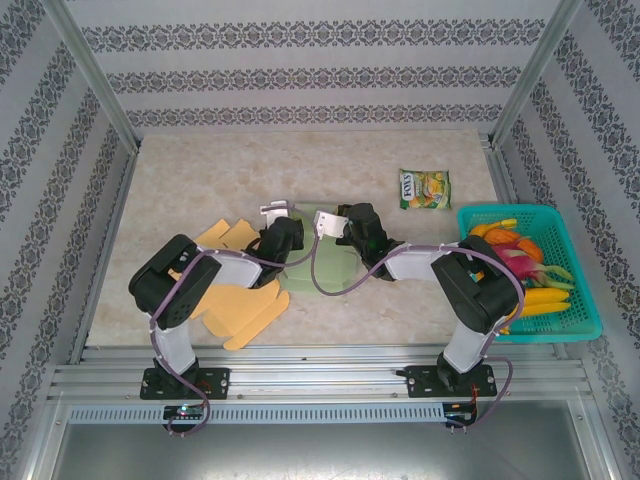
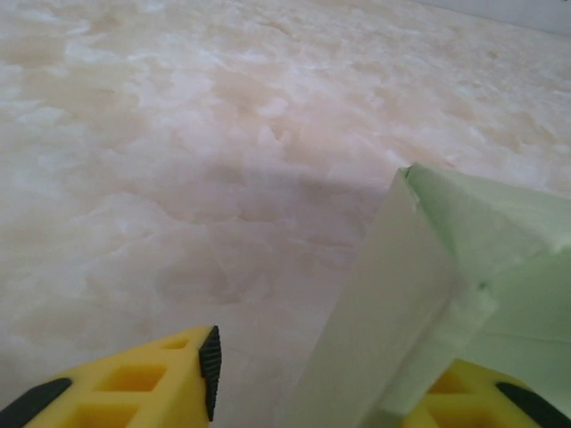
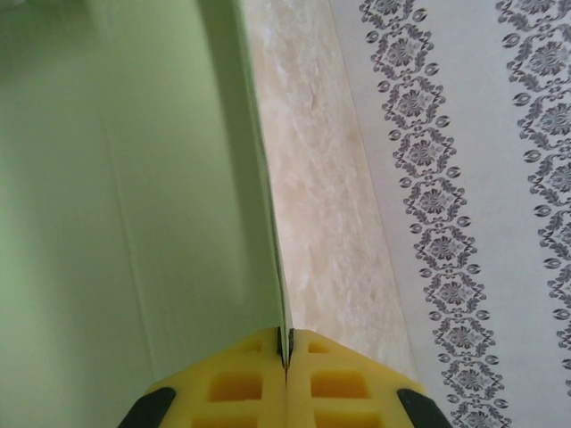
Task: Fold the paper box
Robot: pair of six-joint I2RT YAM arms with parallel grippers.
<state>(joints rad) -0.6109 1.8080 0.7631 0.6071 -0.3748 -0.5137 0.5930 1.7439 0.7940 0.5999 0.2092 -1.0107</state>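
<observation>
**Green box pinched on one side, loose on the other**

At the far left of the table [image 1: 300, 170] lie flat yellow paper cutouts [image 1: 240, 305], partly under the left arm. Just to their right, the left gripper [image 2: 328, 370] reaches toward the middle of the table. Its jaws stand apart, clamping nothing. In the left wrist view a raised flap of the green paper box [image 1: 338, 262] stands between the fingers, close against the right-hand one, with bare tabletop in the rest of the gap.

The box itself sits at the centre of the table between the two grippers, partly folded (its exact shape is hard to read from above, since both wrists cover it).

On its right side, the right gripper [image 3: 285, 343] is closed tight on a thin upright wall of the box, the paper's edge caught between the yellow pads.

Further right and toward the back lies a snack packet [image 1: 425, 188]. At the far right stands a teal basket [image 1: 505, 209] holding colourful toy food.
</observation>
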